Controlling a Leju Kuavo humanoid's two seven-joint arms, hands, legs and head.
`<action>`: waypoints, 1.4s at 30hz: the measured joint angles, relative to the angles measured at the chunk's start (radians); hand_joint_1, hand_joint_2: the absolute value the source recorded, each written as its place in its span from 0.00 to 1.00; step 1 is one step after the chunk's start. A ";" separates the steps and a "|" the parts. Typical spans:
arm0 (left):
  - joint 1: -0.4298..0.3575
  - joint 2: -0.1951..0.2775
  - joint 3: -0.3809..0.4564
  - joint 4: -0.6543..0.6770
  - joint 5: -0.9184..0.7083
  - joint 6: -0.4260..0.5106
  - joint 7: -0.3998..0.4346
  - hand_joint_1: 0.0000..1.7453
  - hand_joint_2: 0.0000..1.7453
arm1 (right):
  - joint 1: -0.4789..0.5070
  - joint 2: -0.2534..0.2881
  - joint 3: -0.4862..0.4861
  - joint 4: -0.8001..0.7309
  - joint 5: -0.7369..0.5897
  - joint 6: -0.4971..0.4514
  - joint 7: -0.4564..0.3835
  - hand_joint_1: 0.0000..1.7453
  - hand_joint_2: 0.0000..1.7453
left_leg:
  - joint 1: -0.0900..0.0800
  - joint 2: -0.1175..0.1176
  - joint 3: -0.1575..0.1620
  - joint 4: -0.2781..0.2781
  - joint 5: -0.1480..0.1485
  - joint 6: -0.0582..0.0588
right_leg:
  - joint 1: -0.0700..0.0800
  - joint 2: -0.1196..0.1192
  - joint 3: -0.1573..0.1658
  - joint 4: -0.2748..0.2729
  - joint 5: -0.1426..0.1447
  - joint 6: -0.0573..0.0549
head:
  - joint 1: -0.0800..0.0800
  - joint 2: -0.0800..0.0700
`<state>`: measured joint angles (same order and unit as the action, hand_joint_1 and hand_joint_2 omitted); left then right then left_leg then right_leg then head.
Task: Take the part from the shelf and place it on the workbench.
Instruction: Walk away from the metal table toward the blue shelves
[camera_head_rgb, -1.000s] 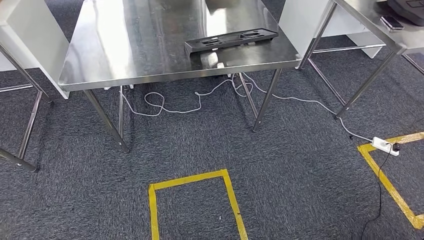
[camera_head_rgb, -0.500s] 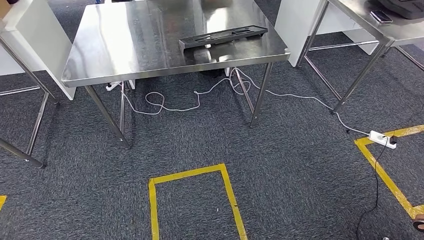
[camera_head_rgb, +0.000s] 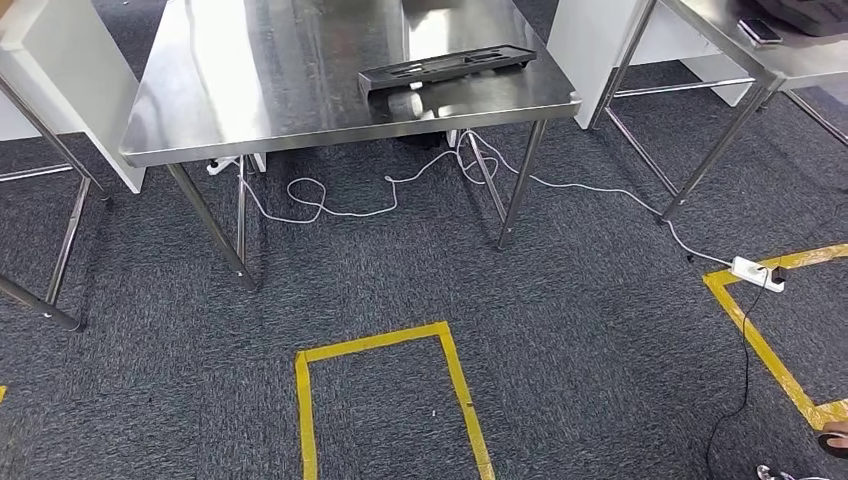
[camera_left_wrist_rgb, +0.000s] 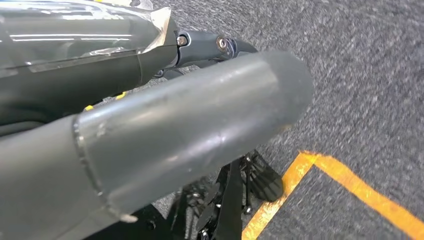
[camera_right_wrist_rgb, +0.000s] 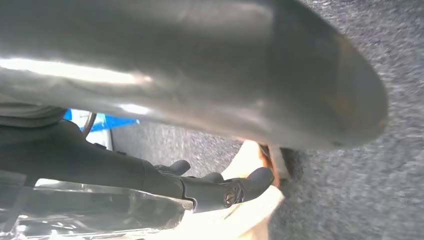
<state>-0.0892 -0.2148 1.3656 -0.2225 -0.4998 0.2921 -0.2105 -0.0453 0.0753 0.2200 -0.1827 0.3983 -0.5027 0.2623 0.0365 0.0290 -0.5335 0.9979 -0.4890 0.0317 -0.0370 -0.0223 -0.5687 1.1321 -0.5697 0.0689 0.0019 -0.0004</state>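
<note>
No legible text, labels, brands or nos. anywhere. Checked: black part (camera_head_rgb: 447, 68) on steel workbench (camera_head_rgb: 250, 100) – no markings readable; white power strip (camera_head_rgb: 757, 272) on carpet – none; phone-like item (camera_head_rgb: 759, 31) on side table – too small to tell. Yellow floor tape (camera_head_rgb: 390, 345) – plain outline, no lettering.

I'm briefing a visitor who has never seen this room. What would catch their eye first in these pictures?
The shiny steel workbench ahead, with a long black part lying flat near its right front corner. Then the yellow tape rectangle on the grey carpet in front of it, and the white cable looping under the bench.
</note>
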 joint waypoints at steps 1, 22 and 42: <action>0.000 0.001 -0.003 0.000 -0.003 -0.003 0.000 0.00 0.00 | 0.000 0.001 -0.007 0.000 -0.007 -0.002 -0.003 0.00 0.00 | 0.000 0.005 0.002 0.002 -0.002 -0.009 | -0.002 -0.013 0.028 -0.068 0.031 0.009 | 0.003 0.000; 0.001 0.017 -0.043 0.000 -0.032 -0.031 0.005 0.00 0.00 | 0.004 0.013 -0.068 0.001 -0.043 -0.018 -0.013 0.00 0.00 | -0.017 -0.075 0.000 0.012 -0.010 0.016 | 0.038 0.122 0.014 -0.121 0.081 -0.051 | 0.001 0.000; 0.001 0.021 -0.043 0.000 -0.025 -0.010 0.012 0.00 0.00 | 0.003 0.014 -0.072 0.005 -0.033 -0.016 -0.022 0.00 0.00 | -0.008 -0.027 -0.089 0.267 -0.179 -0.031 | 0.009 0.032 0.027 -0.150 0.102 -0.067 | 0.002 0.000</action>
<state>-0.0887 -0.1942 1.3229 -0.2228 -0.5249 0.2820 -0.1985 -0.0422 0.0892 0.1476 -0.1779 0.3651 -0.5185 0.2404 0.0288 0.0023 -0.6221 1.2653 -0.6679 0.0007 -0.0281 0.0097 -0.5415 0.9825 -0.4674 0.0022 0.0041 -0.0004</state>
